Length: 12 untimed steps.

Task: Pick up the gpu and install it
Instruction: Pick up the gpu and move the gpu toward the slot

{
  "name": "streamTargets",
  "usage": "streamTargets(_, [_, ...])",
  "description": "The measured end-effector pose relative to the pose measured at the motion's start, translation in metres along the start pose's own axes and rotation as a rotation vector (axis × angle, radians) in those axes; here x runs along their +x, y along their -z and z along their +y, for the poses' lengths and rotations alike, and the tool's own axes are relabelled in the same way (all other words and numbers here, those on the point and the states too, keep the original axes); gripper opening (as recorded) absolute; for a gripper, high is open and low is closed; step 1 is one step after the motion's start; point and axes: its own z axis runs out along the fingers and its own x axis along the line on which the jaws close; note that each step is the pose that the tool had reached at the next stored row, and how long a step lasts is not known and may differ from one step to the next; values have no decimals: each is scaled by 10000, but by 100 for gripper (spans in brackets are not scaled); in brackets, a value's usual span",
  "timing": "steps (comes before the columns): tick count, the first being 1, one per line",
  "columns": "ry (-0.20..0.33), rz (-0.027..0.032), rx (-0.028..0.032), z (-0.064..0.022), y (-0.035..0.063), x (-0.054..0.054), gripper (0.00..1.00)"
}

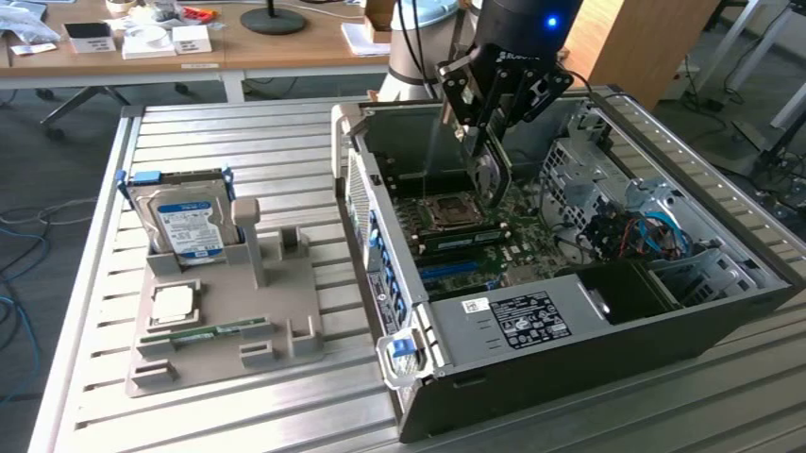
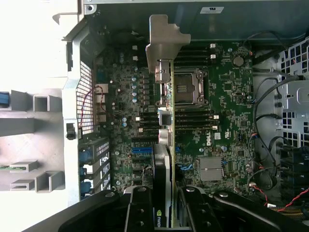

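**A:** What is held by the pincer [image 1: 484, 132]?

**B:** The gpu [image 1: 489, 177] is grasped. The pincer is clenched on the card's upper edge, with a black finger [image 2: 140, 210] pressed to each face.

**A:** Where is the card placed?

**B:** It is held upright and edge-on inside the open computer case [image 1: 705, 316]. It hangs over the motherboard [image 2: 231, 101], just beside the CPU socket [image 2: 186, 89]. A silver bracket [image 2: 163, 41] is seen at one end of the card. Whether its lower edge touches a slot cannot be told.

**A:** Can any writing be read?

**B:** "DELL" is printed in white on the motherboard, near a square silver heatsink [image 2: 211, 169]. Part of a green-and-white Nvidia mark [image 2: 159, 218] is made out on the card, close to the fingers. A black-and-white label [image 1: 529, 321] is stuck on the power supply, and a white sticker [image 2: 212, 9] on a case wall. The print on both is too small to be read.

**A:** What else is set on the worktop [image 1: 252, 132]?

**B:** A grey holder [image 1: 221, 283] is laid at the exterior view's left, apart from the case. A silver hard drive [image 1: 189, 226] is stood upright in it, and its blue-and-white label cannot be read. A square processor chip [image 1: 170, 304] and a narrow green memory stick [image 1: 208, 332] are seated in the holder's front part.
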Motion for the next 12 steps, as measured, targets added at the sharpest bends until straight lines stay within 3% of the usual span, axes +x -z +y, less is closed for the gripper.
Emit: streamTargets(12, [0, -1, -2, 2, -1, -27, 27])
